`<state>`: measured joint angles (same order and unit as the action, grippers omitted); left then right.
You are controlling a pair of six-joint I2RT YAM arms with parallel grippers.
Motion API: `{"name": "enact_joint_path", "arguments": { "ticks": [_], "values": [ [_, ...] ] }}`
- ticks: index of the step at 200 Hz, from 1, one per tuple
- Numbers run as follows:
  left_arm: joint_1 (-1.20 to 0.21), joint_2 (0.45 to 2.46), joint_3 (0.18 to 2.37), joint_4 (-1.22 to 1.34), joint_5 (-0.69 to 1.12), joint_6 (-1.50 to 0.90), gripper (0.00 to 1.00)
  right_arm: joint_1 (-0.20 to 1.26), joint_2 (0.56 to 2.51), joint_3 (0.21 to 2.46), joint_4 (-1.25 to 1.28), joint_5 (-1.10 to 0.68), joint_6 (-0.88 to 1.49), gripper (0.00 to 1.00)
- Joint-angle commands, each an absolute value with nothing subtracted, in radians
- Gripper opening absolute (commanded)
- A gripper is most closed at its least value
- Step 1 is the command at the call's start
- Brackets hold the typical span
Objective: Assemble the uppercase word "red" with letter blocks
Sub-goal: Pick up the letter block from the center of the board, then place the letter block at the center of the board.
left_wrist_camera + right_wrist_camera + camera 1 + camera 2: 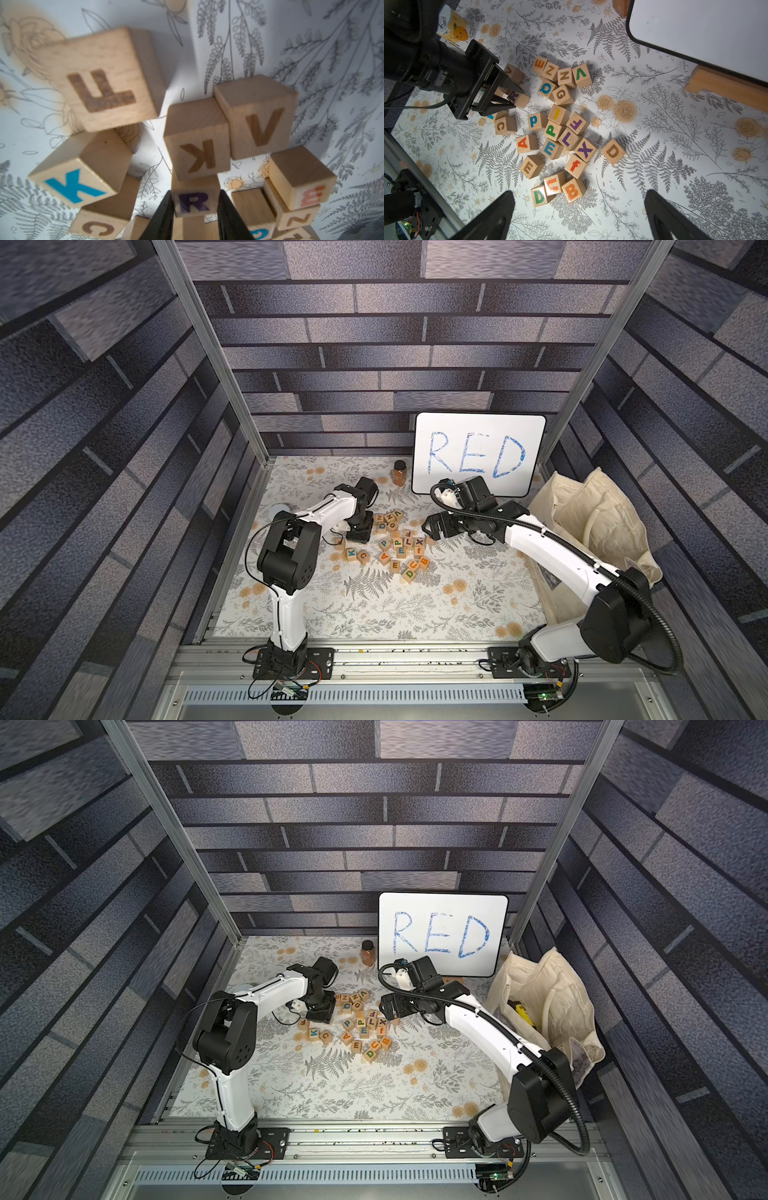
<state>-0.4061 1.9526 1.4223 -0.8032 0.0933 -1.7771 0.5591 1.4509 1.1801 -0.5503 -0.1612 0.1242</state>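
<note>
Light-wood letter blocks lie in a loose pile on the floral mat (374, 605). My left gripper (196, 195) points down at the pile's left edge and is shut on the dark-purple R block (195, 201), one black finger on each side; the same R block (518, 97) shows in the right wrist view. The blue E block (549, 148) sits mid-pile. The green D block (539, 197) rests at the near edge beside orange U and B blocks. My right gripper (579, 191) hovers open, high above the pile's right side, holding nothing.
A whiteboard (478, 452) with blue handwritten RED leans on a wooden stand (724, 87) at the back. A spice jar (399, 472) stands left of it. A cloth bag (594, 522) fills the right edge. A printed cup (454, 29) stands behind the left arm.
</note>
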Motion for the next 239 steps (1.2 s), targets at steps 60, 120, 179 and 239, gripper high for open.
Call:
{"name": "enact_joint_path", "arguments": {
  "ticks": [60,120,179,239],
  "values": [
    [-0.426,1.937,1.495,-0.932,0.019,-1.697,0.14,0.565,1.444,1.168,-0.572,-0.143,0.112,1.0],
    [-0.451,1.942,1.578,-1.025,-0.051,-1.5,0.14,0.565,1.42,1.16,-0.564,-0.18,0.129,1.0],
    [-0.457,1.922,1.607,-1.038,-0.094,-1.21,0.14,0.565,1.403,1.149,-0.548,-0.246,0.166,1.0],
    [-0.459,1.92,1.623,-1.001,-0.079,-0.866,0.15,0.567,1.38,1.127,-0.519,-0.289,0.211,1.0]
  ]
}}
